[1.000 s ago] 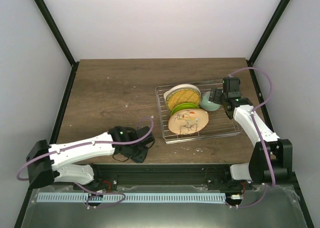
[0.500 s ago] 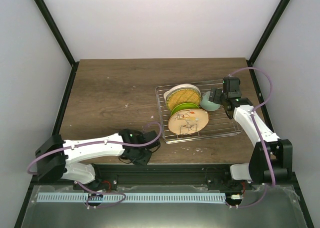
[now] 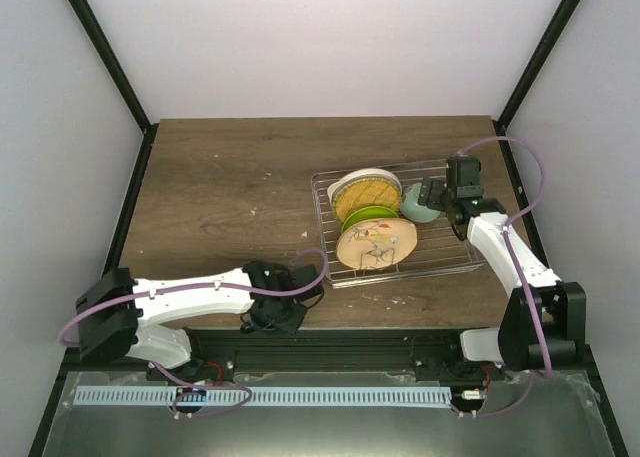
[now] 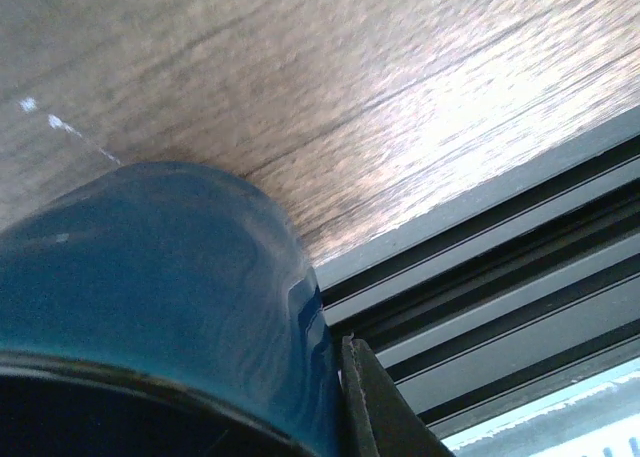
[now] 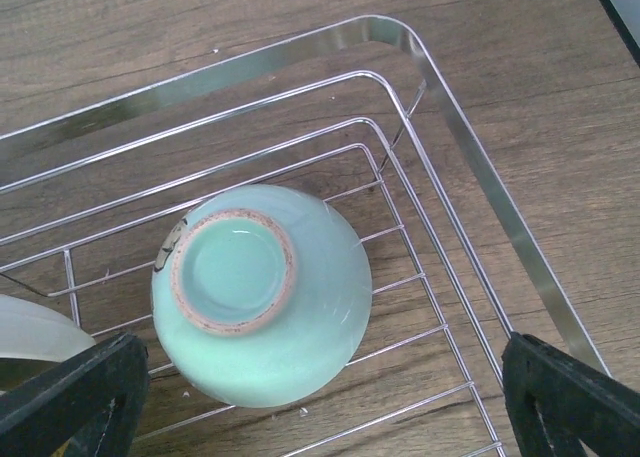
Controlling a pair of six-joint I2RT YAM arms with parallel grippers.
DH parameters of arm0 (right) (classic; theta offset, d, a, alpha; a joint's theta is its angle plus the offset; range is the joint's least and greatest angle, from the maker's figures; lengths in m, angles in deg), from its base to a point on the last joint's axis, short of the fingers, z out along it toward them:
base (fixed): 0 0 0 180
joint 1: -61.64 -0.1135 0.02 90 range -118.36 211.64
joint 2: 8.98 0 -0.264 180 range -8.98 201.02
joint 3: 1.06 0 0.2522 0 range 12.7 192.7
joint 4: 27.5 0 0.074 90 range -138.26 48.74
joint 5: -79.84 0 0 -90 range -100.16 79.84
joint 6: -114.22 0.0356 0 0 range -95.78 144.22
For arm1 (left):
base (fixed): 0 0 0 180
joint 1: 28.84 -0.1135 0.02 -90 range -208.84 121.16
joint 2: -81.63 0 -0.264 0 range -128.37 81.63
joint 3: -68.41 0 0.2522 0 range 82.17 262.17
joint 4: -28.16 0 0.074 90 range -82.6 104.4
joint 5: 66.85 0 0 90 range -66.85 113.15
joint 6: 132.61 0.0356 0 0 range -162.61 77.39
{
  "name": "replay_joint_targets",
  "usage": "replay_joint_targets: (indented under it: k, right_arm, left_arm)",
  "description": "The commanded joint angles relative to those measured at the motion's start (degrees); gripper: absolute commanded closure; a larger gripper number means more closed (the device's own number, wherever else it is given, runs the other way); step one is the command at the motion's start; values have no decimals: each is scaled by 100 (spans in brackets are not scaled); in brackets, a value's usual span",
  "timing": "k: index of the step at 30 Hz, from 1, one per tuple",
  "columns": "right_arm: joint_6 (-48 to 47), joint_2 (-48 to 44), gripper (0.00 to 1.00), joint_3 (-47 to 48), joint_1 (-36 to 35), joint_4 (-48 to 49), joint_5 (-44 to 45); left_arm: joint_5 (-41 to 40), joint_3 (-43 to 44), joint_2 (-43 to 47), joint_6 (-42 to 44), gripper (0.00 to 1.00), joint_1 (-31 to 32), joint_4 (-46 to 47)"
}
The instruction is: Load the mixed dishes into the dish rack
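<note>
A dark blue mug (image 4: 170, 297) fills the left wrist view, with the table's front edge just beyond it. My left gripper (image 3: 277, 310) (image 4: 335, 417) is shut on its wall; one black finger (image 4: 372, 407) presses the outside, the other is hidden. In the dish rack (image 3: 330, 269) stand a cream plate (image 3: 362, 180), a yellow-orange plate (image 3: 368, 198), a lime green plate (image 3: 368, 217) and a tan plate with a drawing (image 3: 377, 243). The pale mint bowl (image 5: 262, 292) (image 3: 418, 211) lies upside down in the rack's right end. My right gripper (image 3: 433, 194) (image 5: 320, 397) hovers open over it.
The rack's raised rim (image 5: 480, 167) runs close to the right of the bowl. Black rails (image 4: 500, 297) of the table frame lie just past the front edge near the mug. Crumbs (image 3: 400, 299) dot the wood in front of the rack.
The left gripper has closed onto the blue mug and its arm has swung lower toward the table's front edge. The right arm and bowl have stayed put.
</note>
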Motion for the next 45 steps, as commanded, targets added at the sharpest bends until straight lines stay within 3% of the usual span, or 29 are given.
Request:
replay_joint_targets:
  k: [1, 9, 13, 21, 25, 32, 35, 41, 45]
  right_arm:
    - [-29, -280, 2, -42, 42, -17, -128]
    - [-143, -939, 3, -337, 42, 417, -1532]
    - [-128, -1198, 3, -463, 46, 626, -2437]
    - [-122, -1791, 2, -904, 45, 1456, -5015]
    - [123, -2094, 1, -1199, 42, 1941, -5881]
    - [1211, -2182, 0, -1836, 34, 3506, -7272]
    - [1604, -2096, 2, -2057, -69, 4139, -7392]
    - [1433, -1843, 7, -1966, -611, 4365, -7057]
    - [1385, -1636, 8, -1883, -975, 4758, -6810]
  left_arm:
    - [-429, 521, 479, 128, 100, -22, 62]
    - [283, 774, 1871, 707, 100, -1318, 973]
    - [954, 1033, 2122, 959, 100, -2049, 1649]
    - [2885, 1189, 1640, 879, 99, -3236, 3469]
    - [3729, 1375, 1222, 707, 100, -3686, 4250]
    - [4540, 1788, 855, 313, 100, -3940, 5387]
    - [4846, 1685, 784, -179, 100, -3945, 6085]
    - [5338, 1388, 553, -1241, 100, -3931, 7632]
    - [5406, 1285, 500, -1552, 100, -3886, 8088]
